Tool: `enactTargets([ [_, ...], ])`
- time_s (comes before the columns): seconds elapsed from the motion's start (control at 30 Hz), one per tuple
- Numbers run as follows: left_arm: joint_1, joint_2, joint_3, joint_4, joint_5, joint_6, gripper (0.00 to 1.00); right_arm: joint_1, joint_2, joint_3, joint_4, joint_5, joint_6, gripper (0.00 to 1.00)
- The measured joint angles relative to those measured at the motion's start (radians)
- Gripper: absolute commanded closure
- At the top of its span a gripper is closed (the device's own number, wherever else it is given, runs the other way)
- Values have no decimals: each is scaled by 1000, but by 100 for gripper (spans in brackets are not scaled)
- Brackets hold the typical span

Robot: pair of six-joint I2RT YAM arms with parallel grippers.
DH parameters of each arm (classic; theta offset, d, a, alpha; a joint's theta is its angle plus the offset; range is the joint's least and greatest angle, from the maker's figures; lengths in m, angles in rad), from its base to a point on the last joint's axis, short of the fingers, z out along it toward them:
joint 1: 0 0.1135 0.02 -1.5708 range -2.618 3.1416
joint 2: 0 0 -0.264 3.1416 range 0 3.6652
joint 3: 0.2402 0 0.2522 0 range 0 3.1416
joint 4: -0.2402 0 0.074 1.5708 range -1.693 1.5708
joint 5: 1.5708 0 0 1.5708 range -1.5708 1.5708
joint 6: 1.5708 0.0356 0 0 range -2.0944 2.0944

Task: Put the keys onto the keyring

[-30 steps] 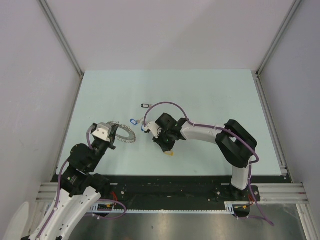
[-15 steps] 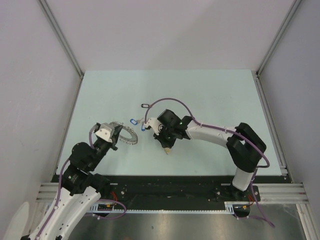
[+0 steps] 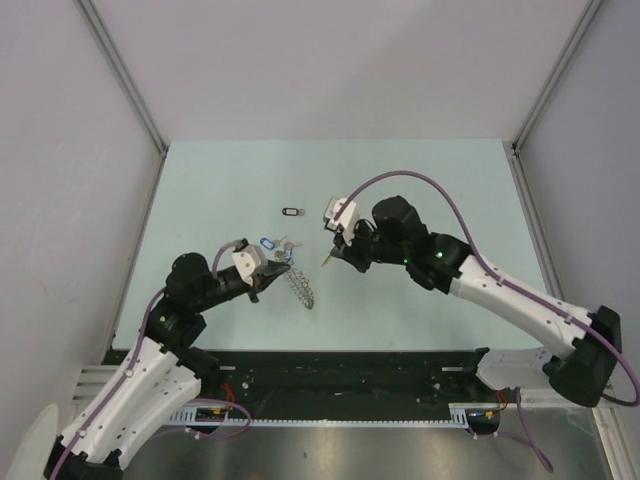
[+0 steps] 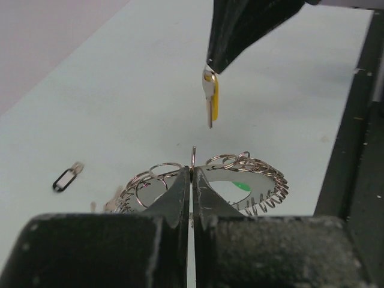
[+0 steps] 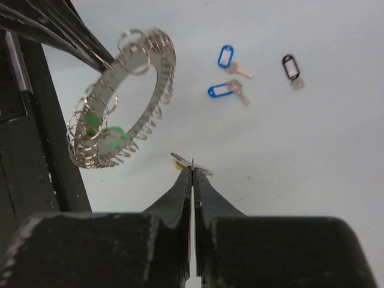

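The left gripper (image 4: 192, 178) is pinched fully closed on one small wire loop at the rim of the keyring (image 4: 267, 175), which hangs from its tips clear of the table (image 3: 420, 180). The right gripper (image 5: 192, 171) is also closed tight, holding a yellow-tagged key (image 4: 210, 96) by its upper end. The left wrist view shows that key plainly: it dangles straight down from the right fingers, just above and beyond the keyring's rim and not touching it. The right wrist view gives only a sliver of yellow behind its own tips. That view does show the keyring's wide hole, tilted, up and to the left of the fingertips, with a green tag (image 5: 99, 129) among the loops at its lower part. Beyond the keyring, two blue-tagged keys (image 5: 226, 57) lie flat on the table close together, and a black-tagged key (image 5: 290, 66) lies to their right. From overhead the two grippers point toward each other, with the keyring drooping between them. The blue-tagged keys lie just behind the left tips, and the black-tagged key lies farther back.
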Motion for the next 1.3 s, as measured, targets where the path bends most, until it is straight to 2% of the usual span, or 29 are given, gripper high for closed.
enactTargets([
  [0.27, 0, 197, 105, 156, 281, 14, 100, 5, -200, -41, 13, -21, -49, 100],
  [0.53, 0, 333, 159, 277, 468, 13, 100, 6, -267, -127, 49, -71, -76, 100],
  [0.87, 0, 344, 156, 309, 525, 13, 100, 21, -281, -213, 179, -127, -84, 100],
  [1.3, 0, 341, 148, 307, 526, 13, 100, 39, -364, -270, 282, -160, -113, 100],
])
